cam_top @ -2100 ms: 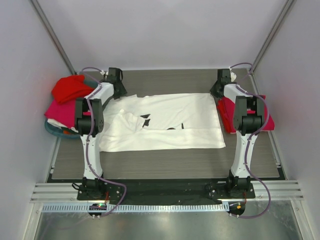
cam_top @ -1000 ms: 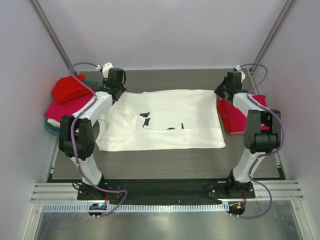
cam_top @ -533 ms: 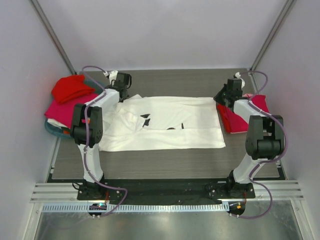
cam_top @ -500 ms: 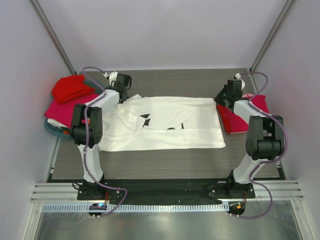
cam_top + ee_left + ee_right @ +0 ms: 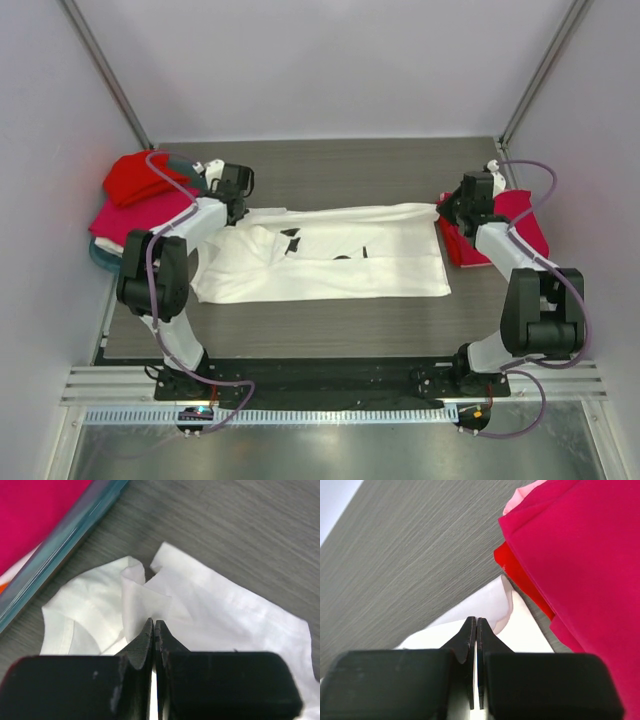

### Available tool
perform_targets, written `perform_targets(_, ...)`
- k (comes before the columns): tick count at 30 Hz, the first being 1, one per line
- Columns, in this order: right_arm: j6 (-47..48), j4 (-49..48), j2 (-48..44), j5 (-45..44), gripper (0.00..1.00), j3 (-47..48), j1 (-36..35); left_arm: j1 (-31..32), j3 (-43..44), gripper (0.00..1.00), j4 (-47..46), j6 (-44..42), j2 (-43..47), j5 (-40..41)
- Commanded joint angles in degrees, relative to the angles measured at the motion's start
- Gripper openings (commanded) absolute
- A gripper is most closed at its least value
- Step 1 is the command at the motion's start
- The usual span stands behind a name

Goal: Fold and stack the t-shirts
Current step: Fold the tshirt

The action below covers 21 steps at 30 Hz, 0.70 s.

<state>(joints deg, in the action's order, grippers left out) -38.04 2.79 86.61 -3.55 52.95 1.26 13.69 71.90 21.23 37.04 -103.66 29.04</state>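
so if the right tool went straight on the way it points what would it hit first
The right tool is shut on the white t-shirt; straight on it likely meets that corner, then the table. The magenta t-shirt lies off to the side.

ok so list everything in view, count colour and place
white t-shirt: 1, white with black-and-grey print, spread mid-table
red t-shirt: 1, red, crumpled atop left pile
magenta cloth: count unclear, magenta, under it, over the basket
basket: 1, teal, left edge
folded stack: 1, magenta over red, right edge
table: 1, dark grey woodgrain
arms: 2, white and black, near edge
left hand: 1, black, shut on shirt's far left corner
right hand: 1, black, shut on far right corner
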Motion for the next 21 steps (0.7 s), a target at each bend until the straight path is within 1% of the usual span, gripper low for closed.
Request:
perform_targets(1, -1.6, -2.1, -5.0, -4.5, 0.01, -2.1, 0.3, 0.0, -3.9, 0.0, -1.3, 2.1, 4.9, 3.6)
perform_targets(6, -2.4, -0.9, -7.5, -5.6, 0.01, -4.3, 0.4, 0.1, -9.4, 0.0, -2.4, 3.0, 9.4, 3.4)
perform_targets(14, -5.9, 0.2, -9.1, -9.7, 0.01, -10.6, 1.3, 0.1, -15.2, 0.0, -2.4, 5.7, 11.9, 1.9)
perform_targets(18, -7.0, -0.4, -8.5, -9.2, 0.01, -12.3, 2.2, 0.1, -17.1, 0.0, -2.5, 5.9, 13.7, 1.8)
perform_targets(21, -8.4, -0.4, -7.6, -9.5, 0.04, -12.6, 2.3, 0.1, -18.5, 0.02, -2.3, 6.4, 15.2, 2.6)
